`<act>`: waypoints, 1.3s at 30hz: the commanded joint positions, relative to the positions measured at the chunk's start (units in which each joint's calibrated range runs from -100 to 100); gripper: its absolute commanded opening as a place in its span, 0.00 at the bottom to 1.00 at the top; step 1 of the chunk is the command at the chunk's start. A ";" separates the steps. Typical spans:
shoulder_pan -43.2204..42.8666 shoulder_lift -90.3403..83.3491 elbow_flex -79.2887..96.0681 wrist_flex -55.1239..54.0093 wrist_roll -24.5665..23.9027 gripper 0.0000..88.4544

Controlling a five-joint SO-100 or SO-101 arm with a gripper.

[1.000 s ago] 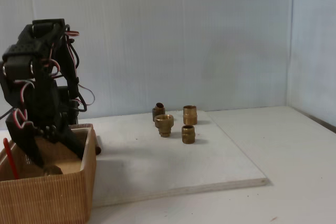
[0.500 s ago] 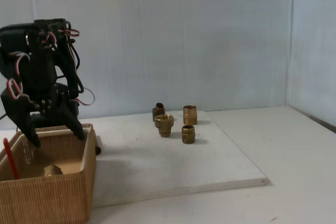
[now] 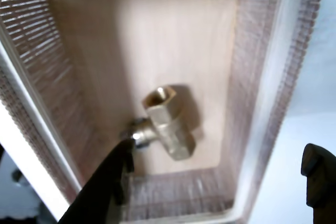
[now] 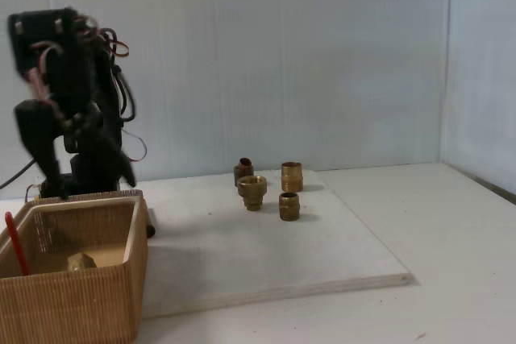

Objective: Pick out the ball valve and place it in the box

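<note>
The ball valve (image 3: 167,123) lies on the floor of the tan ribbed box (image 3: 44,72), its brass body and small silver end showing in the wrist view. In the fixed view the box (image 4: 76,304) stands at the lower left, with the brass body (image 4: 81,261) inside and the red lever (image 4: 14,243) leaning up its left wall. My gripper (image 4: 89,183) hangs open just above the box's far rim, apart from the valve. The wrist view shows its dark fingers (image 3: 105,187) spread wide with nothing between them.
Several short brass fittings (image 4: 252,191) stand in a cluster at the middle of a pale plywood board (image 4: 266,263) right of the box. A white wall closes the back and right side. The arm's base and cables (image 4: 93,163) sit behind the box.
The gripper has risen out of the box to above its rim. The valve stays lying inside, and the fittings have not moved.
</note>
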 commanded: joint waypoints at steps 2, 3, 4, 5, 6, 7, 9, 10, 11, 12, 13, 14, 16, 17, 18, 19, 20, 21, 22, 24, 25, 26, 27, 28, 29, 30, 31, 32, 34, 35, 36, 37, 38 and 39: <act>-8.52 -8.24 1.81 0.94 -3.09 0.38; -11.03 -9.18 1.90 0.86 -4.95 0.38; -13.03 -9.94 1.81 0.86 -6.50 0.38; -14.65 -10.19 1.45 0.77 -7.64 0.38; -15.98 -10.28 1.36 0.77 -8.37 0.38; -17.23 -10.28 1.27 0.69 -8.99 0.38; -19.08 -10.28 1.27 -0.43 -9.92 0.38; -20.26 -10.28 1.27 -1.47 -10.44 0.38; -21.73 -10.28 1.27 -2.84 -11.26 0.38; -23.21 -10.28 1.27 -4.13 -12.35 0.38; -24.76 -10.19 1.27 -5.86 -13.75 0.38; -26.46 -10.19 1.36 -7.92 -15.35 0.38; -29.85 -10.19 1.36 -13.00 -19.29 0.38; -31.33 -10.19 1.45 -15.59 -21.36 0.38; -32.88 -10.19 1.72 -18.43 -23.38 0.38; -34.43 -10.19 1.99 -21.53 -25.19 0.38; -35.83 -10.11 2.08 -24.45 -26.90 0.38; -37.23 -10.02 2.17 -27.12 -28.71 0.38; -38.34 -9.60 2.17 -29.36 -30.47 0.38; -40.18 -8.07 1.45 -33.23 -33.68 0.38; -41.29 -7.14 1.36 -35.22 -35.23 0.38; -42.40 -6.21 1.36 -37.63 -36.83 0.38; -43.43 -5.28 1.36 -40.12 -38.44 0.38; -44.24 -4.43 1.90 -42.62 -40.15 0.38; -44.76 -3.49 2.08 -45.20 -41.85 0.38; -45.20 -2.65 2.17 -47.01 -43.72 0.38; -45.79 -1.80 2.17 -48.22 -45.53 0.38; -46.68 -1.38 1.63 -48.39 -47.29 0.38; -48.52 -1.04 1.09 -46.15 -49.57 0.38; -49.71 -0.78 0.45 -43.65 -49.77 0.38; -51.18 -0.10 -0.90 -40.64 -49.57 0.38; -52.80 0.15 -1.98 -37.54 -49.36 0.38; -54.35 0.91 -2.79 -34.44 -49.15 0.38; -55.90 2.02 -4.15 -30.82 -49.15 0.38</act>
